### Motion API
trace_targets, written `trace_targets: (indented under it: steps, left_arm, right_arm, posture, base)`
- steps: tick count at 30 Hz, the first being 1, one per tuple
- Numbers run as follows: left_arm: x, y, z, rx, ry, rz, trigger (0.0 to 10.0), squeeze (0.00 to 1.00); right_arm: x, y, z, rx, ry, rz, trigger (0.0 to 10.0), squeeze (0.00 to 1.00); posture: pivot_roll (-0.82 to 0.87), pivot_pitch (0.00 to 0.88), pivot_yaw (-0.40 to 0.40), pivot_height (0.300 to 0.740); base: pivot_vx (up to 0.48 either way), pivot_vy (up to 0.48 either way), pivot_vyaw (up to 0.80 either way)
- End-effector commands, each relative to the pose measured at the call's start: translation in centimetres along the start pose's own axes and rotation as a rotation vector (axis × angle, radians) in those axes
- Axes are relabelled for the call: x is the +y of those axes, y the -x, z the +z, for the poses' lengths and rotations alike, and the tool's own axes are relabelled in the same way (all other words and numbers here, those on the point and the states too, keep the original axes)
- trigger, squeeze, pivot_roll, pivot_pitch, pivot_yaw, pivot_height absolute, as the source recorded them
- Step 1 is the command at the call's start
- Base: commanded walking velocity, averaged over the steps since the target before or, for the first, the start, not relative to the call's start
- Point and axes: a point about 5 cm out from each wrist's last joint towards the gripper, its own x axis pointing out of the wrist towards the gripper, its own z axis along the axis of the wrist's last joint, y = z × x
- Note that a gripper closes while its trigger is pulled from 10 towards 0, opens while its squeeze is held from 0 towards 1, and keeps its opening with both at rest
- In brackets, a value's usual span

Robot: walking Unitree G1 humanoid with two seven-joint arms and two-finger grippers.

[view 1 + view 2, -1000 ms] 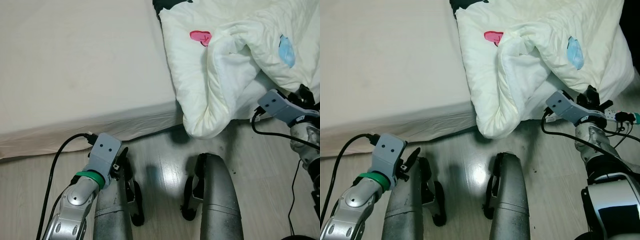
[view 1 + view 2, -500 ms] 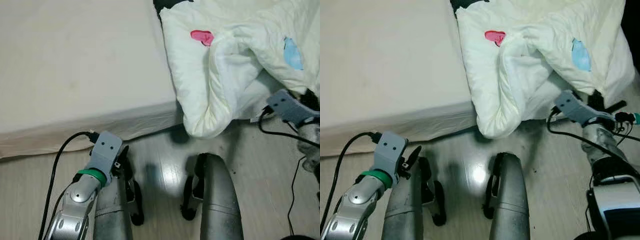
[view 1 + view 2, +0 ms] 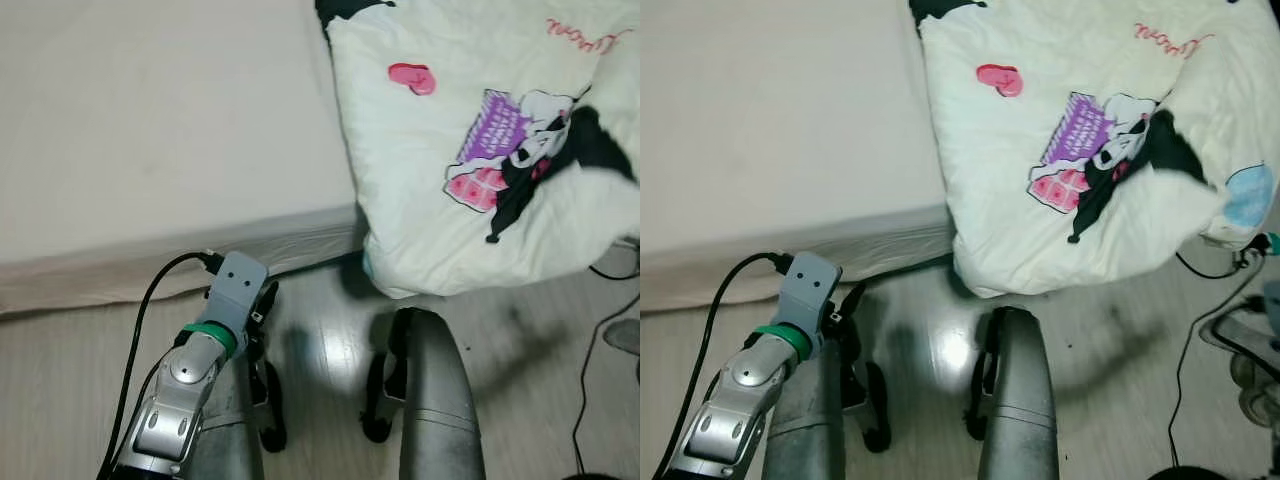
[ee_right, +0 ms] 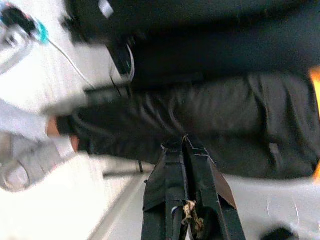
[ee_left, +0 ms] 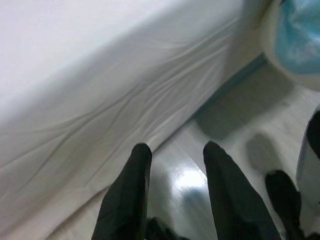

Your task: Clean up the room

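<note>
Quilt half on the bed, both grippers off it.

Eye views: the quilt point(image 3: 480, 150) lies spread over the bed's point(image 3: 150, 130) right edge, its lower fold hanging off the corner toward the floor point(image 3: 1110, 340), likely because it has only been flung there and wants pulling straight; its far side is cut off by the frame. The left arm point(image 3: 195, 375) hangs idle by the robot's legs.
Left wrist view: the left gripper point(image 5: 175, 155) points at the bed's side, fingers parted and holding nothing.
Right wrist view: the right gripper point(image 4: 186, 145) has its fingers pressed together, empty, aimed at dark blurred cloth I cannot identify.
</note>
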Motion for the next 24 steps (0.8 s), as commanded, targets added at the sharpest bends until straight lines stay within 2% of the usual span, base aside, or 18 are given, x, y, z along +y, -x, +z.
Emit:
trace_targets:
  steps: [1, 2, 3, 4, 7, 8, 10, 12, 13, 14, 15, 16, 18, 19, 20, 22, 23, 24]
  left_arm:
    - [-0.4, 0.2, -1.3, 0.044, 0.006, -0.01, 10.0, 0.0]
    - [-0.5, 0.1, -1.4, 0.043, 0.005, -0.012, 10.0, 0.0]
    - [-0.5, 0.1, -1.4, 0.043, 0.005, -0.012, 10.0, 0.0]
    - [-0.6, 0.0, -1.4, 0.041, 0.004, -0.014, 10.0, 0.0]
    - [-0.6, -0.4, -1.5, 0.038, 0.0, -0.014, 10.0, 0.0]
    - [-0.6, -0.4, -1.5, 0.038, 0.0, -0.014, 10.0, 0.0]
    - [-0.6, -0.6, -1.5, 0.033, -0.002, -0.011, 10.0, 0.0]
    - [-0.5, -0.8, -1.4, 0.028, -0.003, -0.009, 10.0, 0.0]
    - [-0.6, -0.9, -1.3, 0.022, -0.002, -0.009, 10.0, 0.0]
    - [-0.6, -0.9, -1.3, 0.022, -0.002, -0.009, 10.0, 0.0]
    - [-0.7, -1.1, -1.3, 0.015, -0.002, -0.009, 10.0, 0.0]
    - [-0.7, -1.1, -1.3, 0.015, -0.002, -0.009, 10.0, 0.0]
    - [-0.8, -1.4, -1.2, 0.004, -0.002, -0.011, 10.0, 0.0]
    - [-1.1, -1.5, -0.5, -0.033, 0.008, -0.021, 10.0, 0.0]
    - [-1.1, -1.5, -0.5, -0.033, 0.008, -0.021, 10.0, 0.0]
    - [-1.3, -1.8, 0.1, -0.061, 0.02, -0.03, 10.0, 0.0]
    - [-1.3, -1.8, 0.1, -0.061, 0.02, -0.03, 10.0, 0.0]
    - [-1.4, -1.9, 0.7, -0.089, 0.033, -0.039, 10.0, 0.0]
  right_arm:
    - [-0.7, 0.3, -2.1, 0.092, 0.005, -0.022, 0.0, 0.0]
    - [-0.8, 0.4, -2.4, 0.104, 0.0, -0.02, 5.5, 0.0]
    - [-0.8, 0.4, -2.4, 0.104, 0.0, -0.02, 5.5, 0.0]
    - [-0.5, 0.5, -2.2, 0.099, -0.006, -0.005, 10.0, 0.0]
    - [0.9, 0.5, 0.0, 0.006, -0.036, 0.05, 10.0, 0.0]
    - [0.9, 0.5, 0.0, 0.006, -0.036, 0.05, 10.0, 0.0]
    - [2.0, 0.6, 2.7, -0.126, -0.05, 0.101, 10.0, 0.0]
    - [3.1, 1.3, 5.7, -0.282, -0.127, 0.158, 10.0, 0.0]
    - [3.9, 2.1, 7.2, -0.332, -0.229, 0.19, 10.0, 0.0]
    - [3.9, 2.1, 7.2, -0.332, -0.229, 0.19, 10.0, 0.0]
    - [4.7, 3.0, 8.4, -0.36, -0.325, 0.221, 10.0, 0.0]
    - [4.7, 3.0, 8.4, -0.36, -0.325, 0.221, 10.0, 0.0]
    - [5.6, 4.5, 9.8, -0.368, -0.493, 0.275, 10.0, 0.0]
    - [7.7, 8.2, 12.5, -0.361, -0.801, 0.444, 10.0, 0.0]
    - [7.7, 8.2, 12.5, -0.361, -0.801, 0.444, 10.0, 0.0]
    - [8.9, 11.0, 14.4, -0.334, -0.99, 0.585, 10.0, 0.0]
    - [8.9, 11.0, 14.4, -0.334, -0.99, 0.585, 10.0, 0.0]
    - [9.7, 12.7, 15.2, -0.32, -1.061, 0.68, 10.0, 0.0]
  posture:
    - [-0.05, 0.319, 0.065, 0.596]
    - [-0.05, 0.313, 0.064, 0.596]
    - [-0.05, 0.313, 0.064, 0.596]
    - [-0.06, 0.305, 0.064, 0.596]
    - [-0.06, 0.289, 0.061, 0.596]
    - [-0.06, 0.289, 0.061, 0.596]
    - [-0.06, 0.278, 0.058, 0.596]
    - [-0.06, 0.268, 0.056, 0.596]
    - [-0.07, 0.253, 0.054, 0.596]
    - [-0.07, 0.253, 0.054, 0.596]
    - [-0.07, 0.242, 0.051, 0.596]
    - [-0.07, 0.242, 0.051, 0.596]
    - [-0.07, 0.238, 0.05, 0.596]
    - [-0.07, 0.209, 0.045, 0.596]
    - [-0.07, 0.209, 0.045, 0.596]
    - [-0.07, 0.188, 0.044, 0.596]
    - [-0.07, 0.188, 0.044, 0.596]
    - [-0.08, 0.17, 0.041, 0.596]
  base:
    - [0.0, 0.0, 0.0]
    - [0.0, 0.0, 0.0]
    - [0.0, 0.0, 0.0]
    - [0.0, 0.0, 0.0]
    - [0.0, 0.0, 0.0]
    - [0.0, 0.0, 0.0]
    - [0.0, 0.0, 0.0]
    - [0.0, 0.0, 0.0]
    - [0.0, 0.0, 0.0]
    - [0.0, 0.0, 0.0]
    - [0.0, 0.0, 0.0]
    - [0.0, 0.0, 0.0]
    - [0.0, 0.0, 0.0]
    - [0.0, 0.0, 0.0]
    - [0.0, 0.0, 0.0]
    - [0.0, 0.0, 0.0]
    - [0.0, 0.0, 0.0]
    - [0.0, 0.0, 0.0]
